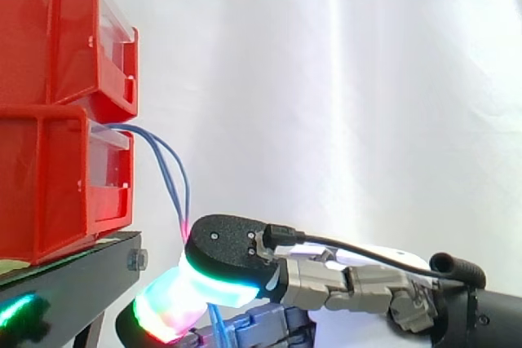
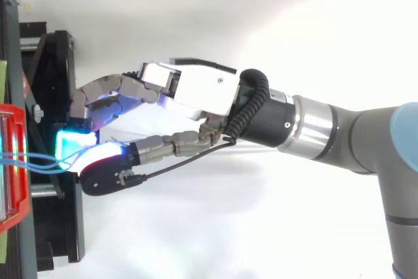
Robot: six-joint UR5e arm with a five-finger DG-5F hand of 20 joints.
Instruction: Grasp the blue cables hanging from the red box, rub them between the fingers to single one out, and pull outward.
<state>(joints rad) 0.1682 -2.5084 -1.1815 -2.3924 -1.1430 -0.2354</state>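
1. blue cables (image 1: pixel 174 195) — two strands leave the front of the lower red bin (image 1: pixel 49 185), arc outward, then drop almost upright into the hand's pads. A bit of blue shows again just under the pinch. In the top view the same blue cables (image 2: pixel 36 158) run across from the bin's lip to the pads.
2. hand (image 1: pixel 232 248) — pinching the blue cables. The thumb's pad sits on top and a glowing finger pad (image 1: pixel 163 314) lies beneath it, with the two pressed close where the strands go in. In the top view the fingers reach from the palm toward the stand, and a cyan pad (image 2: pixel 75 142) sits at the stand's edge.
3. Key relation: the cables come down to the hand from the bin side. The hand sits just out from the bin's front and lower than it. At the pinch the strands' long axis is upright, so a pull away from the bin, toward the side view's right, would run roughly crosswise to it.
4. Judgement: both strands seem to enter the pinch, so one is likely not yet singled out. The arc's slack would go taut first.
5. Around: upper red bin (image 1: pixel 49 30) stacked on the lower one, black stand (image 1: pixel 73 279) under both, white curtain (image 1: pixel 367 79) behind.
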